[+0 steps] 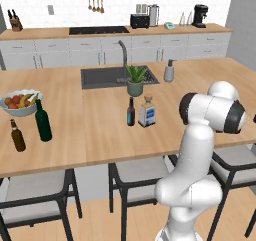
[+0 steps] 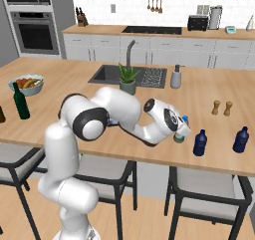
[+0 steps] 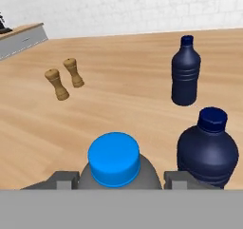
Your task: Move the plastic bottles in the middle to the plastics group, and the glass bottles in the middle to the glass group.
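Plastic, clear and thin-walled, is what we judge the water bottle (image 3: 115, 164) to be, so it should be light and a little springy under pressure. In the hand view its blue cap sits right between the two fingertips (image 3: 60, 179), one on each side of its shoulders, so we appear to have it pinched just below the neck. In the right base view the gripper (image 2: 180, 132) hangs low over the wooden counter (image 2: 149, 104), just beside a dark blue bottle (image 2: 200, 142), with a second dark blue bottle (image 2: 241, 139) farther along and a pair of wooden shakers (image 2: 222, 107) behind.

We think the hold is best kept on the upper body, where the wall is stiffer; squeeze the middle and it may buckle or slip. Smooth plastic is slick, so a firm, level grip matters, and it could tip easily when set down.

On the left base view the square corked bottle (image 1: 147, 112) and the slim dark bottle (image 1: 131, 112) stand mid-counter, well apart from the green wine bottle (image 1: 43, 121) and brown beer bottle (image 1: 17, 136).
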{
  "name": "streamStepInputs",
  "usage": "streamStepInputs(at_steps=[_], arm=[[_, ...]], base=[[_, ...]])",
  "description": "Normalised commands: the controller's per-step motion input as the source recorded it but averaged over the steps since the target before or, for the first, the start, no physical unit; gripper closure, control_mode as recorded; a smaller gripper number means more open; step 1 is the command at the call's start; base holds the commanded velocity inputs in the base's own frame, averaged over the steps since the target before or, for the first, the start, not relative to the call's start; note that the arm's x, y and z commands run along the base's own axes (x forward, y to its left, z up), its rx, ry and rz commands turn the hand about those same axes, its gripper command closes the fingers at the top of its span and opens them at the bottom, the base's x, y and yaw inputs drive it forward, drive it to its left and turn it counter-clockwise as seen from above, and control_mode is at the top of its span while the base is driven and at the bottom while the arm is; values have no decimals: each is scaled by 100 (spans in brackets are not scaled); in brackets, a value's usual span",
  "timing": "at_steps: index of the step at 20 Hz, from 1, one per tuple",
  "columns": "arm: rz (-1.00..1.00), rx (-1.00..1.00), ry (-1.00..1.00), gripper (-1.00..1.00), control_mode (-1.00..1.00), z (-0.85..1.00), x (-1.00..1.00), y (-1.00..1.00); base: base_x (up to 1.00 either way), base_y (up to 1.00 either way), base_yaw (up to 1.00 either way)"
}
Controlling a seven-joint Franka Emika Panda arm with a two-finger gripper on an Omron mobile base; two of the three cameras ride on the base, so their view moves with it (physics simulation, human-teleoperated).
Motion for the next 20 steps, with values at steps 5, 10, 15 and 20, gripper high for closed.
streamStepInputs(at_steps=[5,10,15,20], arm=[[0,-3,0,100,-100,0,13,-32],[0,-9,0,100,-100,0,4,-19],[0,-10,0,100,-100,-13,0,-1],[0,-8,0,100,-100,-23,-4,0]], base=[[0,0,0],[0,0,0],[0,0,0],[0,0,0]])
